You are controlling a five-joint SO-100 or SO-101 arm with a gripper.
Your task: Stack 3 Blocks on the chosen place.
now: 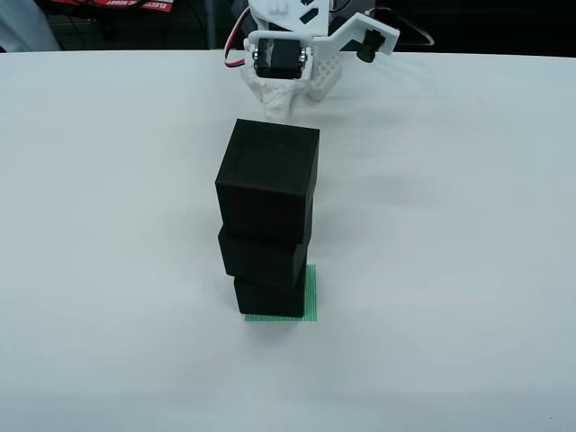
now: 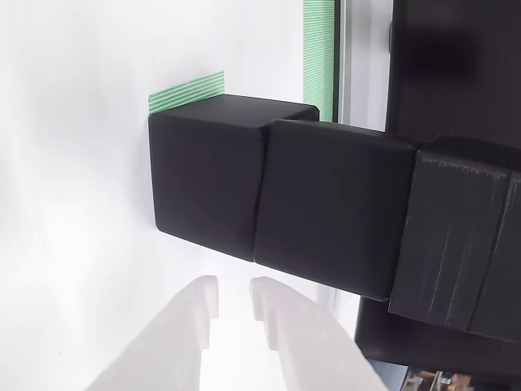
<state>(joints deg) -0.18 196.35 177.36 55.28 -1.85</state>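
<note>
Three black blocks stand stacked in the view from above: the bottom block (image 1: 270, 297) on the chosen place, a green striped square (image 1: 310, 301), the middle block (image 1: 263, 256) on it, and the top block (image 1: 268, 180) slightly turned. My white gripper (image 1: 274, 112) sits behind the stack, close to it. The view that rides on the gripper is turned sideways: bottom block (image 2: 203, 183) by the green square (image 2: 187, 90), middle block (image 2: 330, 208), top block (image 2: 456, 236). My gripper (image 2: 234, 295) is slightly open, holding nothing, a short way from the stack.
The white table (image 1: 108, 225) spreads on all sides of the stack. Its far edge runs behind the arm's base, with dark clutter (image 1: 117, 18) beyond it.
</note>
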